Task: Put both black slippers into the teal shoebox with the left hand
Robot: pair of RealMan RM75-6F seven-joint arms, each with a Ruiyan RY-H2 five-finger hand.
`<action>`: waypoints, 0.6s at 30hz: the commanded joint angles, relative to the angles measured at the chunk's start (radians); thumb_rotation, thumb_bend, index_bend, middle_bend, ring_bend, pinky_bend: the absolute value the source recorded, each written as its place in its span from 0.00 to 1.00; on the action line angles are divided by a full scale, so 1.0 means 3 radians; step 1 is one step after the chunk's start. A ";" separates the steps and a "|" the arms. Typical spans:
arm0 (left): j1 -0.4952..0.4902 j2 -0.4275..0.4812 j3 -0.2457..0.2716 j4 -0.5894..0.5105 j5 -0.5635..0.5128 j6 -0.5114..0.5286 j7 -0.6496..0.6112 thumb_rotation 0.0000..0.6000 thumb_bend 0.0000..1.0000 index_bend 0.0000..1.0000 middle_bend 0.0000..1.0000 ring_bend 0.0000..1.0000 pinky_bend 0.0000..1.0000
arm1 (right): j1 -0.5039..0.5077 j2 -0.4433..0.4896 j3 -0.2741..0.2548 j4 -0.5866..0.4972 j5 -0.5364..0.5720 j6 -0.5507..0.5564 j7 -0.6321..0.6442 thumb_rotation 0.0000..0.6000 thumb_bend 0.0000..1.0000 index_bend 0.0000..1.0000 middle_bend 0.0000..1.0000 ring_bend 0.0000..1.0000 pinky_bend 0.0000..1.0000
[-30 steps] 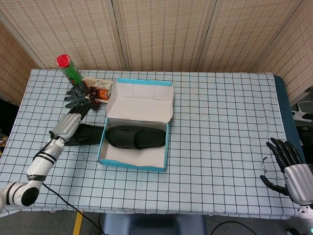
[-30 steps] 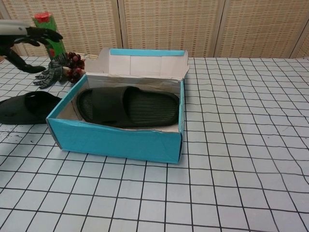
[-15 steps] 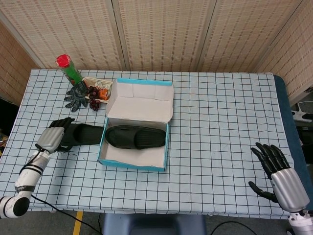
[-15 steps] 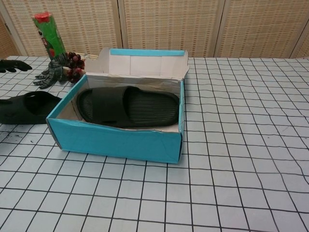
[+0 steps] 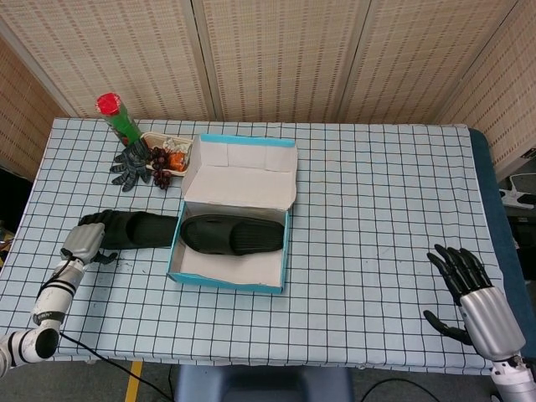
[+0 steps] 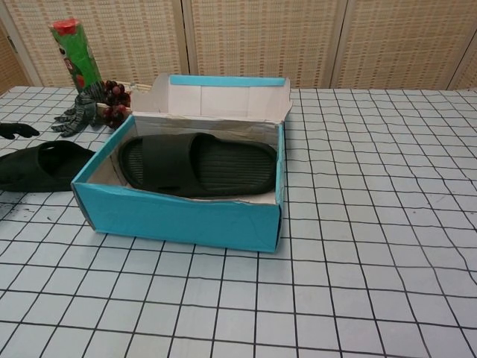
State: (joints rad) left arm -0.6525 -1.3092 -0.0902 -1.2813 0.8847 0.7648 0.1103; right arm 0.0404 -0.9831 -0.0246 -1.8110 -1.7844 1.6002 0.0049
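The teal shoebox (image 5: 224, 282) (image 6: 179, 216) stands open at table centre with its lid flap up. One black slipper (image 5: 233, 235) (image 6: 197, 164) lies flat inside it. The other black slipper (image 5: 140, 230) (image 6: 37, 168) lies on the table just left of the box. My left hand (image 5: 84, 238) is at that slipper's outer end, fingers (image 6: 15, 130) stretched just over it; no grip shows. My right hand (image 5: 476, 290) hovers at the table's front right corner with fingers spread and nothing in it.
Behind the loose slipper lie a dark glove (image 5: 130, 162) (image 6: 78, 115), dark grapes (image 6: 113, 101) by a small food tray (image 5: 168, 154), and a green can with a red lid (image 5: 117, 117) (image 6: 74, 52). Checked cloth covers the table; the left edge is close to my left hand.
My left hand has come back from over the gloves to the front left, ending low at the loose slipper's outer end. The right hand shifted a little left and nearer.
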 commanded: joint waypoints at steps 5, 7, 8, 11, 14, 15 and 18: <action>-0.0025 -0.0192 -0.0053 0.0280 -0.0028 -0.0261 -0.0181 1.00 0.31 0.00 0.00 0.00 0.00 | 0.0008 -0.0025 0.0005 0.0018 0.0025 -0.0030 -0.0011 1.00 0.11 0.00 0.00 0.00 0.00; -0.0038 -0.0228 -0.0075 0.0336 0.0001 -0.0298 -0.0221 1.00 0.31 0.00 0.00 0.00 0.00 | 0.0006 -0.0031 0.0004 0.0025 0.0040 -0.0036 -0.0007 1.00 0.11 0.00 0.00 0.00 0.00; -0.0048 -0.0253 -0.0086 0.0363 0.0022 -0.0310 -0.0236 1.00 0.31 0.00 0.00 0.00 0.01 | 0.0004 -0.0032 0.0005 0.0031 0.0053 -0.0038 0.0003 1.00 0.11 0.00 0.00 0.00 0.00; -0.0061 -0.0316 -0.0088 0.0440 0.0051 -0.0331 -0.0233 1.00 0.31 0.00 0.00 0.00 0.01 | 0.0002 -0.0032 0.0012 0.0051 0.0076 -0.0033 0.0034 1.00 0.11 0.00 0.00 0.00 0.00; -0.0065 -0.0397 -0.0083 0.0543 0.0052 -0.0360 -0.0226 1.00 0.31 0.00 0.00 0.00 0.01 | 0.0001 -0.0033 0.0013 0.0068 0.0085 -0.0033 0.0054 1.00 0.11 0.00 0.00 0.00 0.00; -0.0064 -0.0424 -0.0077 0.0579 0.0058 -0.0362 -0.0219 1.00 0.31 0.00 0.00 0.00 0.01 | 0.0001 -0.0032 0.0012 0.0072 0.0086 -0.0037 0.0057 1.00 0.11 0.00 0.00 0.00 0.00; -0.0051 -0.0519 -0.0065 0.0696 0.0094 -0.0297 -0.0174 1.00 0.31 0.00 0.00 0.00 0.03 | 0.0003 -0.0031 0.0010 0.0077 0.0090 -0.0046 0.0060 1.00 0.11 0.00 0.00 0.00 0.00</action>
State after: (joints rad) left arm -0.6699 -1.4499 -0.1121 -1.0875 0.9063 0.6632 0.0492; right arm 0.0415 -0.9926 -0.0216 -1.7879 -1.7573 1.5864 0.0229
